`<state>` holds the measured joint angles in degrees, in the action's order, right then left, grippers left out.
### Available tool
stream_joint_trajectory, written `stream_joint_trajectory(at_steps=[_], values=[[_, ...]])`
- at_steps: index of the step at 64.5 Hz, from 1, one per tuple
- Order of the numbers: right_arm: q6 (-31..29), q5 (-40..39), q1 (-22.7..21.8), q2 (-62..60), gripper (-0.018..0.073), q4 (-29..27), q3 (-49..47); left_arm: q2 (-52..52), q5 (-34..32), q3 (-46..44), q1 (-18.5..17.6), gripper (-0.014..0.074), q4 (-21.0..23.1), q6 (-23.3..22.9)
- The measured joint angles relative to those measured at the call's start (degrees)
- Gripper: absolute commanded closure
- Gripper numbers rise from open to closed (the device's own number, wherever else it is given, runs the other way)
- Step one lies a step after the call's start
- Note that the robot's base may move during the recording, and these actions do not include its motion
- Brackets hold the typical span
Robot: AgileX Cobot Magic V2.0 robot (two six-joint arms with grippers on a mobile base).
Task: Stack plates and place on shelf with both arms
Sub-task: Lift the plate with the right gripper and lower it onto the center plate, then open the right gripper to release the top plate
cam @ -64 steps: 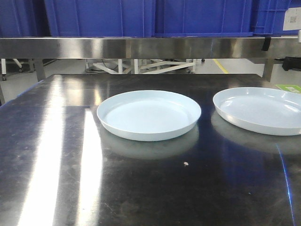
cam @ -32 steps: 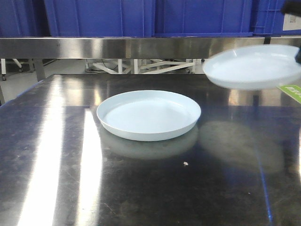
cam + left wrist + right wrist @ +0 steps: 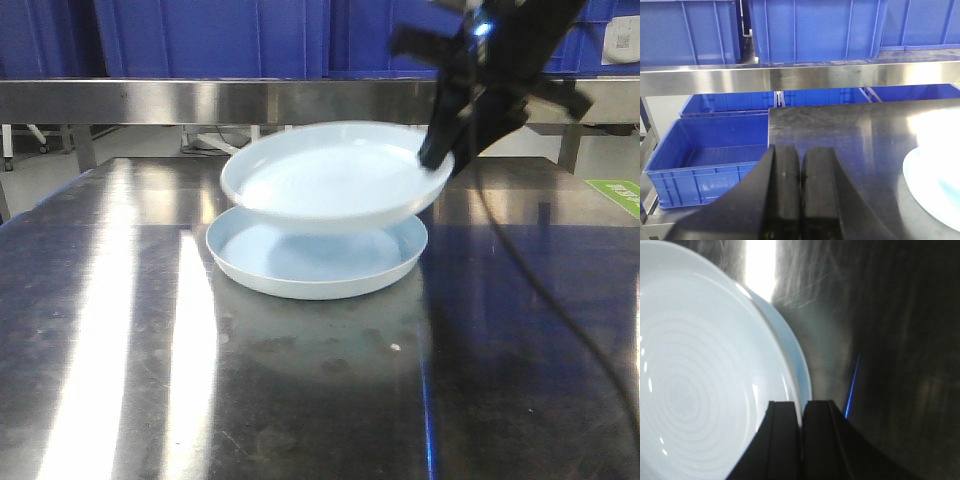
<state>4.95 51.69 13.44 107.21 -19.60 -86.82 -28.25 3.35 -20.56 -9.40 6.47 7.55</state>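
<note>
1. Upper plate point(image 3: 335, 170): airborne and slightly tilted, hanging just above the lower plate point(image 3: 315, 265), set a little to its right; apart, not yet nested.
2. Right gripper point(image 3: 440, 156): clenched on the right rim of the upper plate, reaching in from the far right.
3. Left gripper point(image 3: 800, 172): fingers pressed together on nothing, waiting by the left side of the tabletop point(image 3: 120, 330), apart from both plates.
4. Progress, as judged: pick-up done; stacking at the lowering stage; release, two-armed lift and placing on the shelf point(image 3: 200, 100) all left.
5. Edges: low upturned rims to be matched all round; probably a small shift leftward before setting down, to avoid a rim-on-rim perch.
6. Open room: bare tabletop to the left, right and near side of the plates; far side bounded by the shelf rail under the blue crates point(image 3: 200, 35), with an open gap beneath that rail.
</note>
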Motion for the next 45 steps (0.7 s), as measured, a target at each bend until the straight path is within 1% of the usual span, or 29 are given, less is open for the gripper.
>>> stream_joint_trajectory(at_steps=[11, 15, 19, 24, 29, 33, 45], values=[[0.00, -0.47, 0.83, 3.31, 0.0498, 0.00, 0.00, 0.00, 0.00, 0.00, 0.00, 0.0514, 0.00, 0.00], [0.00, -0.59, 0.83, 3.91, 0.0476, 0.00, 0.00, 0.00, 0.00, 0.00, 0.00, 0.0514, 0.00, 0.00], [0.00, -0.59, 0.83, 4.28, 0.0402, 0.10, 0.00, 0.00, 0.00, 0.00, 0.00, 0.0514, 0.00, 0.00], [0.00, -0.59, 0.83, 4.39, 0.0284, 0.10, 0.00, 0.00, 0.00, 0.00, 0.00, 0.0514, 0.00, 0.00], [0.00, -0.59, 0.83, 4.39, 0.0211, 0.10, 0.00, 0.00, 0.00, 0.00, 0.00, 0.0514, 0.00, 0.00], [0.00, -0.59, 0.83, 4.39, 0.0192, 0.10, 0.00, 0.00, 0.00, 0.00, 0.00, 0.0514, 0.00, 0.00], [0.00, -0.97, 0.83, 3.67, 0.0192, 1.46, 0.00, 0.00, 0.00, 0.00, 0.00, 0.0514, 0.00, 0.00]])
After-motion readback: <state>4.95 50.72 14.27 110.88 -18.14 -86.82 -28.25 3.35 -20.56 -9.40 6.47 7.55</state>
